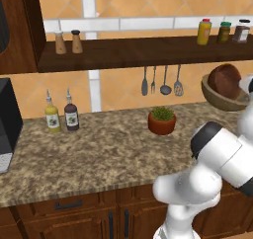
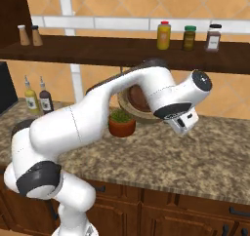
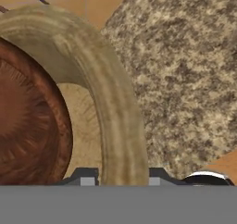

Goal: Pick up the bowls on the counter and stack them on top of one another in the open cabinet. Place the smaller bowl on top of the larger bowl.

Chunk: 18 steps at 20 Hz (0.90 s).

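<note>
Left base view: the wide light tan wooden bowl (image 1: 223, 99) hangs tilted above the speckled granite counter (image 1: 99, 149) at three o'clock, with the small dark reddish-brown wooden bowl (image 1: 225, 80) nested inside.

Right base view: both bowls sit behind the white arm, beside a terracotta pot with green plant (image 2: 121, 122).

Hand view: the gripper (image 3: 118, 179) is clamped on the tan bowl's rim, one finger on each side.

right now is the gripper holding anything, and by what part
The gripper holds the larger tan bowl by its rim, one finger on each side of the wall. The small dark bowl sits inside it.
</note>
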{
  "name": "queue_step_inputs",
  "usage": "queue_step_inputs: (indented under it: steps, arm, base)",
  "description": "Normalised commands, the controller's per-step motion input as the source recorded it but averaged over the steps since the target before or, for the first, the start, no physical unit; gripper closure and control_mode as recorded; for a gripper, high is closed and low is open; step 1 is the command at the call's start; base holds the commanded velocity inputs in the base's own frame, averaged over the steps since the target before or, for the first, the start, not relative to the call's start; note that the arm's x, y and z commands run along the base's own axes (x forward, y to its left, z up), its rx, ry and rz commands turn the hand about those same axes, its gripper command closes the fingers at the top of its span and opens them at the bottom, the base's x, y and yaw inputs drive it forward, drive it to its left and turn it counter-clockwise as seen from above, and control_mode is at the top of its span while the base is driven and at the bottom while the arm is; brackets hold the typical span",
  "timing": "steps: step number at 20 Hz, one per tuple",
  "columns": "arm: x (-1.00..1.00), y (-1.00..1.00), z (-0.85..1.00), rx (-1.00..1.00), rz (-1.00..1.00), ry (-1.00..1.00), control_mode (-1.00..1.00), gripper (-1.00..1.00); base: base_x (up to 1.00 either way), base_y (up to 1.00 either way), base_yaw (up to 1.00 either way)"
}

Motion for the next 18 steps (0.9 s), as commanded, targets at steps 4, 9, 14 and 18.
queue_step_inputs:
  steps: [4, 9, 14, 18]
  arm:
    - [-0.54, 1.00, 1.00, 0.00, 0.06, -0.16, -1.00, 1.00]
    - [-0.06, 1.00, 1.00, 0.00, 0.01, -0.21, -1.00, 1.00]
    - [0.51, 0.96, 1.00, 0.00, 0.00, -0.15, -1.00, 1.00]
    - [0.97, 0.93, 1.00, -0.07, -0.05, -0.01, -1.00, 1.00]
  base:
    - [0.00, 0.00, 0.00]
    - [0.00, 0.00, 0.00]
    - [0.00, 0.00, 0.00]
    - [0.00, 0.00, 0.00]
